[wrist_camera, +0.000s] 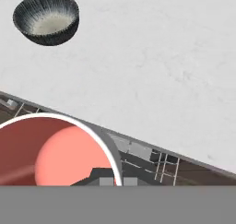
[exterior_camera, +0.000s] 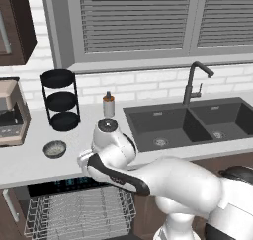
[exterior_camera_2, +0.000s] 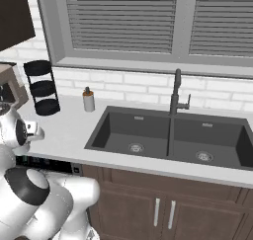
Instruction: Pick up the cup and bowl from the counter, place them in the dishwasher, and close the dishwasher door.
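The end effector (wrist_camera: pixel 107 178) is clamped on the rim of a short white cylindrical cup with a red inside (wrist_camera: pixel 55 151), held at the front edge of the long pale grey desk (wrist_camera: pixel 152 66) above the open dishwasher's white wire rack (exterior_camera: pixel 79 214). A small shallow grey speckled bowl (exterior_camera: pixel 55 148) sits on the desk near a black three-tier round-tray stand (exterior_camera: pixel 60 99). No legible writing appears anywhere.

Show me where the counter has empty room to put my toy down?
The biggest bare patch of counter lies between the bowl and the sink, in front of the bottle. Another strip runs along the front edge above the dishwasher. It is crowded at the back left, around the tiered rack and coffee machine.
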